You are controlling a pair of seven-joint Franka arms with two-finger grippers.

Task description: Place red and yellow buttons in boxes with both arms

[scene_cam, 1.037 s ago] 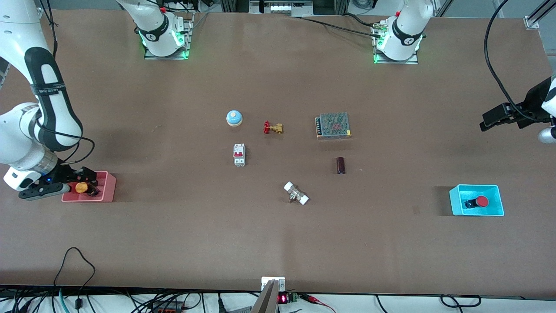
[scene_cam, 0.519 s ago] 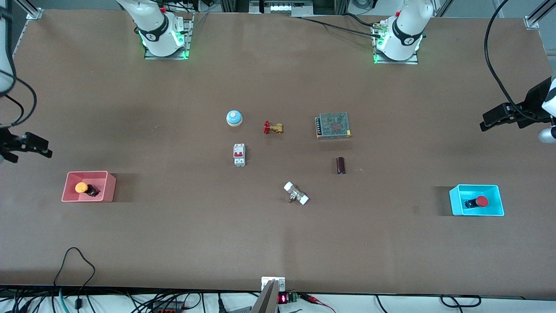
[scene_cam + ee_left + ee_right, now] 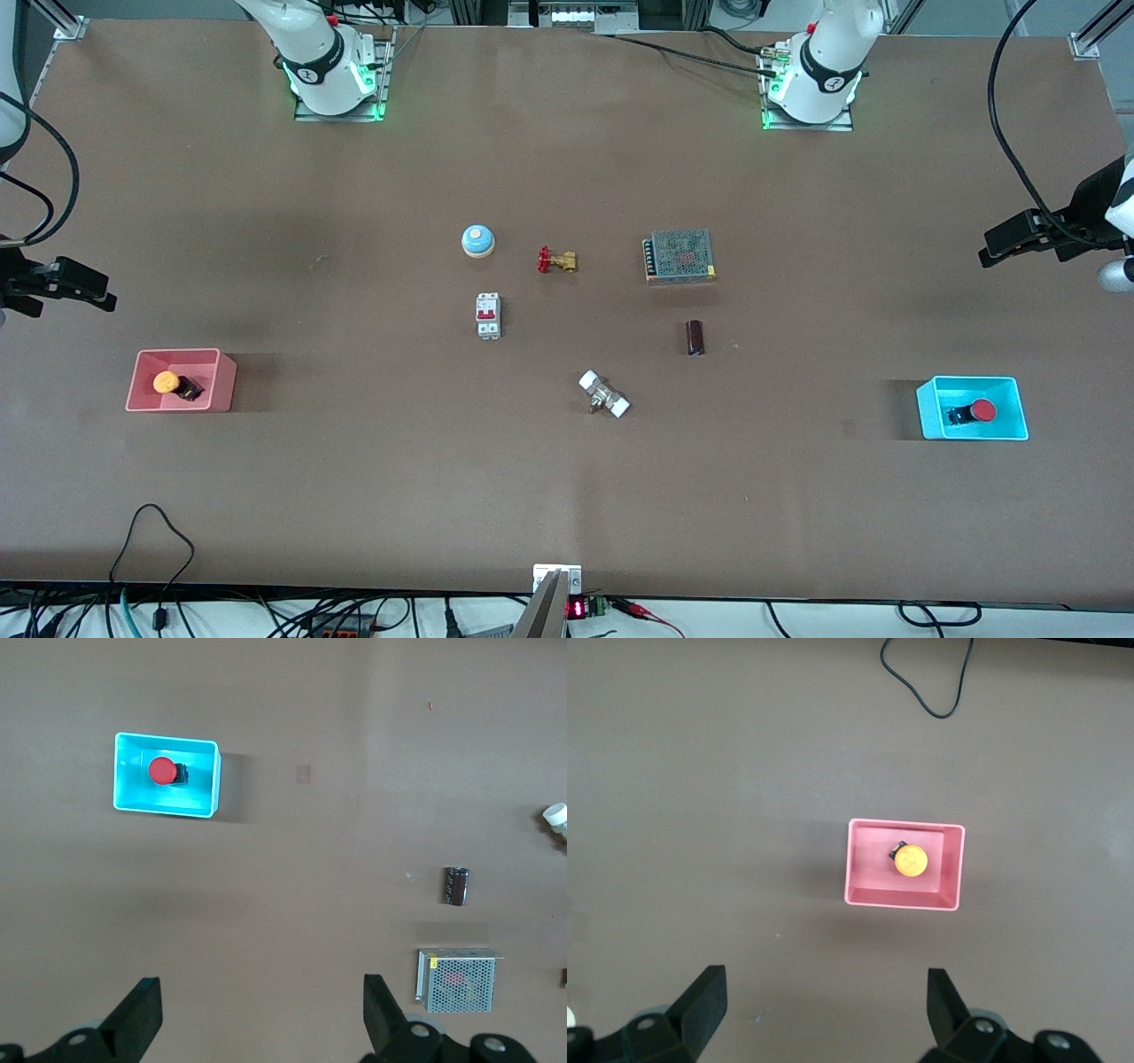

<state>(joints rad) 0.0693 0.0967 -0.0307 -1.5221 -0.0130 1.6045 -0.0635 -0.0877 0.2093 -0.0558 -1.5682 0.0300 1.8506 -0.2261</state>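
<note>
**Buttons boxed, both grippers wide and empty**

Yellow button (image 3: 166,383) on its side in pink box (image 3: 223,381), cap toward right arm's end. Red button (image 3: 980,410) sideways in cyan box (image 3: 930,416), cap toward left arm's end. Right gripper (image 3: 84,290) and left gripper (image 3: 1010,241) aloft over bare table near each box. Circuit breaker (image 3: 488,315), capacitor (image 3: 695,338) mid-table, well apart.

counter (image 3: 354,496): plain matte brown
pink box (image 3: 223,383): solid salmon pink
yellow button (image 3: 166,382): yellow-orange cap, dark base
cyan box (image 3: 930,416): bright cyan
red button (image 3: 982,410): red cap, black base
bell (image 3: 477,239): light blue dome, pale base
valve (image 3: 556,260): brass body, red handle
breaker (image 3: 488,315): white, red switch
cylinder (image 3: 695,337): dark maroon
left hand (image 3: 261,1019): black
right hand (image 3: 824,1005): black
</note>
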